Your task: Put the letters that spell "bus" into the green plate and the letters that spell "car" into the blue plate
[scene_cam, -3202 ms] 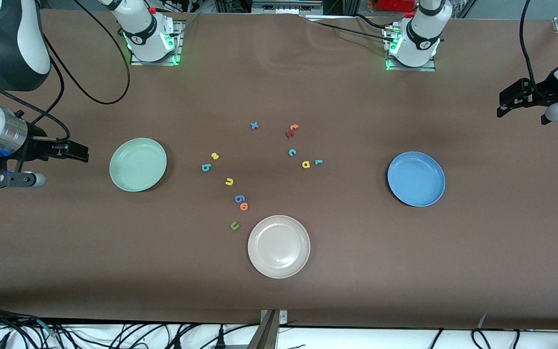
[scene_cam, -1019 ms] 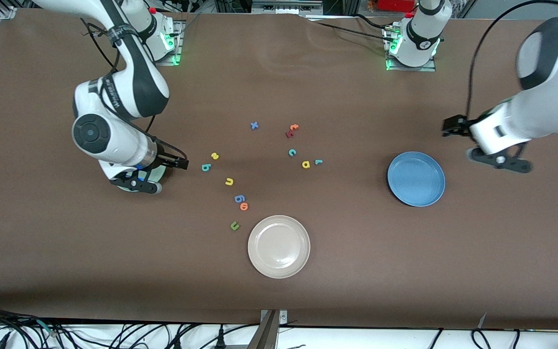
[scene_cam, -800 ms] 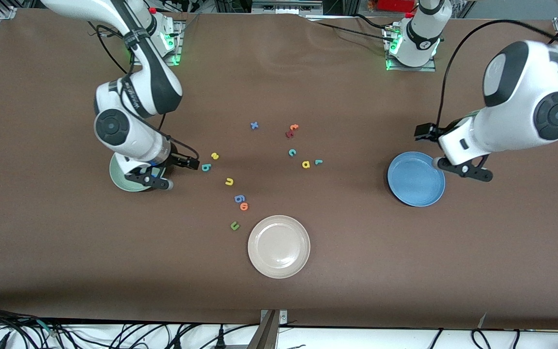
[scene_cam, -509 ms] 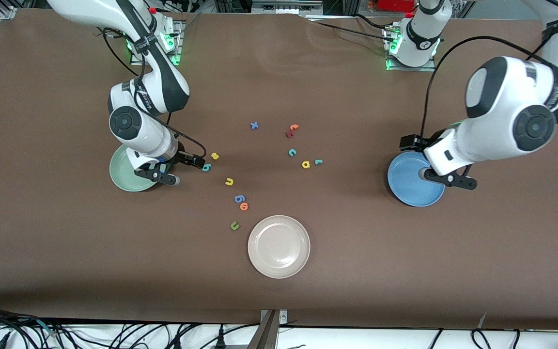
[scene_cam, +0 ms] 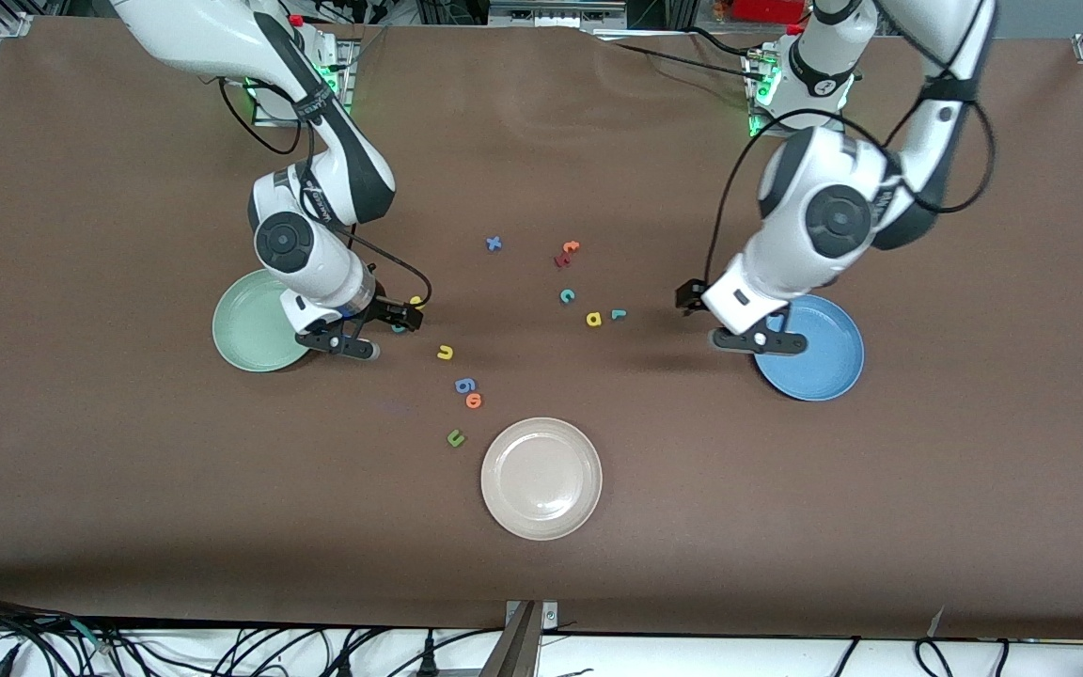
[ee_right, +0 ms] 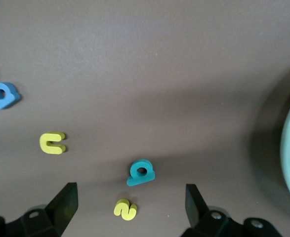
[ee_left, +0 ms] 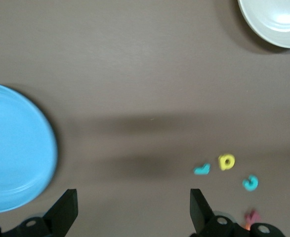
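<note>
A: Why do the plates sit so wide apart?
B: To keep the words separate: green plate point(scene_cam: 255, 324) at the right arm's end of the table point(scene_cam: 786, 527), blue plate point(scene_cam: 819, 353) at the left arm's end, both bare

A: And the end effectors?
B: Both open, empty. The right end effector point(scene_cam: 402, 318) is over the teal b point(ee_right: 141, 173), beside the yellow s point(ee_right: 125, 209) and yellow u point(ee_right: 52, 143). The left end effector point(scene_cam: 689, 299) hangs between its plate and the teal r point(ee_left: 201, 170), yellow a point(ee_left: 227, 161), teal c point(ee_left: 250, 183)
</note>
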`<state>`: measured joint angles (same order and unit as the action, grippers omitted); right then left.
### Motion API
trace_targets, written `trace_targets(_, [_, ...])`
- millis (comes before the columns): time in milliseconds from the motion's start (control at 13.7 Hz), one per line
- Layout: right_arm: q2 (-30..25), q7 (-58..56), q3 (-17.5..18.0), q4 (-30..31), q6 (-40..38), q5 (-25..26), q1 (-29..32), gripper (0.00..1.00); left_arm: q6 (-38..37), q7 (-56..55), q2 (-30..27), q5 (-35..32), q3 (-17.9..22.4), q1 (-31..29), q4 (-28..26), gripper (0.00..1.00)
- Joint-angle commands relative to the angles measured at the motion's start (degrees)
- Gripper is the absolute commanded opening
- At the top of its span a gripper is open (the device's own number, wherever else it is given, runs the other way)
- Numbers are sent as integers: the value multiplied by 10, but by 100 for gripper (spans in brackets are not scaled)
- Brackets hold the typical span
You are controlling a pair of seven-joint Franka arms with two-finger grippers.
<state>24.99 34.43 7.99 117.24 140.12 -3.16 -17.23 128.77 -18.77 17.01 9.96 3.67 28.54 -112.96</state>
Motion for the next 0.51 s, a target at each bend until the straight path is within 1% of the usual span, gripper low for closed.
trace_targets(0, [14,2,-2,3,10,23,-2,94,122,-96,20,9,9,58,-60,100])
trace_targets(146, [25,2,-2,2,19,33,-2,91,168,-161,57,-9,9,85,-60,100])
trace_targets(364, [37,1,-2,2,28,34,-6,84,227,-202,103,-16,10,111,-59,100])
trace_targets(437, [40,1,-2,1,32,34,-10,84,241,-211,116,-16,10,116,-58,100])
